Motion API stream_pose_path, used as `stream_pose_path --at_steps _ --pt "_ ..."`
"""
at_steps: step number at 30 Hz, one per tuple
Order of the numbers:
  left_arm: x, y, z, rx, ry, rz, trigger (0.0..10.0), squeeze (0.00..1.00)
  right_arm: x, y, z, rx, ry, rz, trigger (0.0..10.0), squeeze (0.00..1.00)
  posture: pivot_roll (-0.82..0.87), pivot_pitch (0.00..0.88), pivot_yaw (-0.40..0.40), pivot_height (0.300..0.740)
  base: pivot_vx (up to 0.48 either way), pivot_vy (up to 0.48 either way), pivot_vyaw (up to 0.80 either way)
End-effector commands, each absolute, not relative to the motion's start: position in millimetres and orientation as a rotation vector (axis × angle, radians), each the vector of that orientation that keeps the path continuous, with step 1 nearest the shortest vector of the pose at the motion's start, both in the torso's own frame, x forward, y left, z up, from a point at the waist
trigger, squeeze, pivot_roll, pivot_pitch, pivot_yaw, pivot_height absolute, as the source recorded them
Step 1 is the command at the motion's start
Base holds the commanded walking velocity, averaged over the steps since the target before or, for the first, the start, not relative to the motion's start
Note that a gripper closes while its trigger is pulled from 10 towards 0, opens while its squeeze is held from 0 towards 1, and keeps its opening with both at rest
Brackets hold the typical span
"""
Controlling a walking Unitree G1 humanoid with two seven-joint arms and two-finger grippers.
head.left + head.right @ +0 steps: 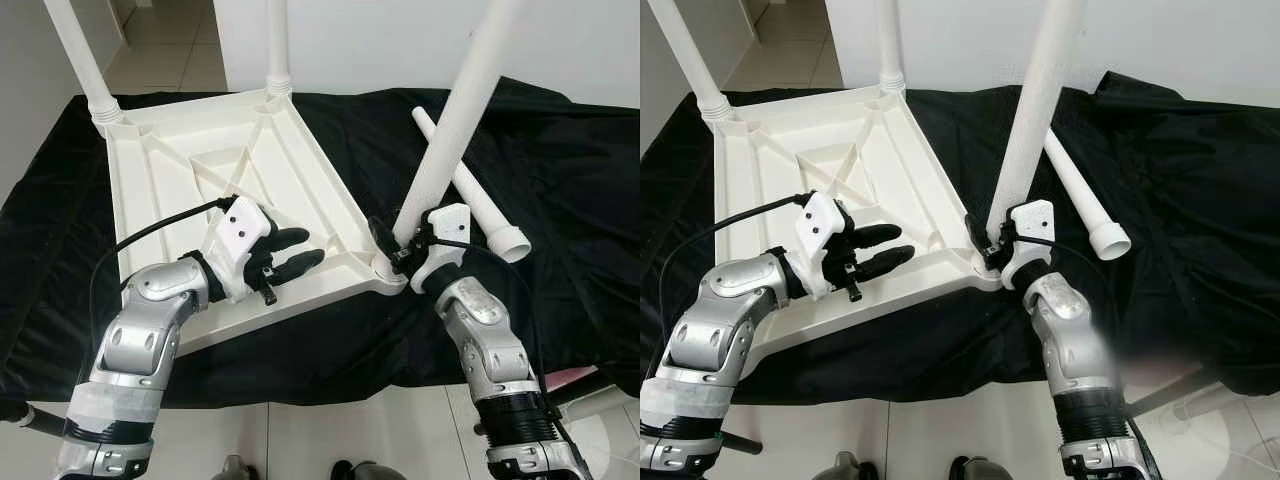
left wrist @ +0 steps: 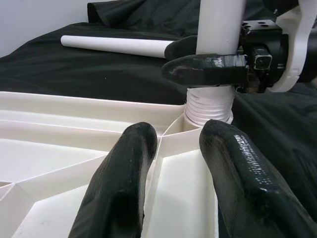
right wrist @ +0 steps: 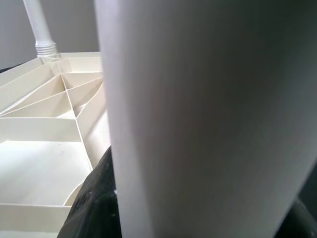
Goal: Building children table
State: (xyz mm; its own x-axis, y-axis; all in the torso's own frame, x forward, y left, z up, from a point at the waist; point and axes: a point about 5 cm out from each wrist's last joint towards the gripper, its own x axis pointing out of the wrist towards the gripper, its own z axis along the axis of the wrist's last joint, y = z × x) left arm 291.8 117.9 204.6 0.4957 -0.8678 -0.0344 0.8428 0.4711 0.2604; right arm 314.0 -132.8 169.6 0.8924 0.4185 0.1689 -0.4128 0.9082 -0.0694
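The white tabletop (image 1: 200,170) lies upside down on a black cloth. Two white legs (image 1: 80,60) (image 1: 278,45) stand in its far corners. My right gripper (image 1: 392,243) is shut on a third white leg (image 1: 450,130) just above its ribbed lower end (image 2: 208,106), which sits in the near right corner socket; the leg leans to the right. In the right wrist view this leg (image 3: 208,119) is very close. My left gripper (image 1: 300,252) is open over the tabletop's ribbed underside, its fingers (image 2: 124,188) pointing toward that corner and holding nothing.
A fourth loose leg (image 1: 480,200) lies on the black cloth (image 1: 560,180) just right of the held leg. The cloth-covered surface ends at a tiled floor (image 1: 330,430) near me. A white wall (image 1: 380,40) stands behind.
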Motion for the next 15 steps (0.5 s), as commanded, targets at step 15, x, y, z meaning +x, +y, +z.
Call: stream_pose_path --at_steps 15 --pt "297 124 207 0.264 -0.115 -0.925 10.0 0.00 287 -124 135 -0.143 -0.167 0.538 10.0 0.00 -0.04 0.150 -0.009 0.740 0.000 0.000 0.00"
